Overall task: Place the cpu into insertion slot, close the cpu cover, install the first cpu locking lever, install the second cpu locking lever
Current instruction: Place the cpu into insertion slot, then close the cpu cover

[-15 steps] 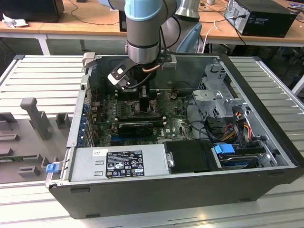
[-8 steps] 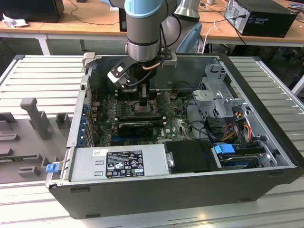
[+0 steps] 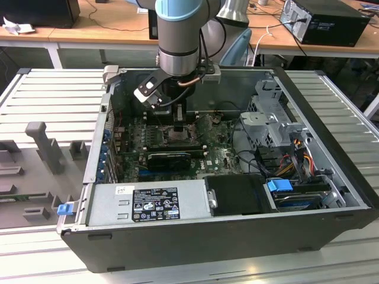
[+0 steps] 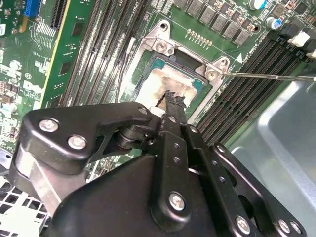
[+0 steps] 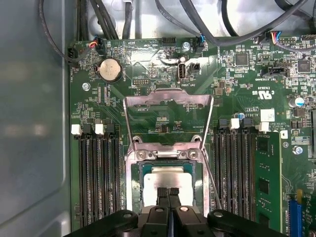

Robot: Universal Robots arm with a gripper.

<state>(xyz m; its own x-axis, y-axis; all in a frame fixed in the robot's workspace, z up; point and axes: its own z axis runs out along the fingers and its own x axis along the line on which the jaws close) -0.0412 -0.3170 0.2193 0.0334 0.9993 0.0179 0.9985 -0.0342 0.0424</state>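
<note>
Fingers (image 5: 162,193) are pressing together, clenched on nothing, their tips just at the cpu (image 5: 170,175). It is lying flat, face up, squarely inside the insertion slot (image 5: 132,187); the cpu cover (image 5: 168,97) is standing open.

A silver arm (image 3: 177,56) with pale-blue joint cap (image 3: 177,9), black end effector (image 5: 168,193), silver screws (image 4: 177,201).
</note>
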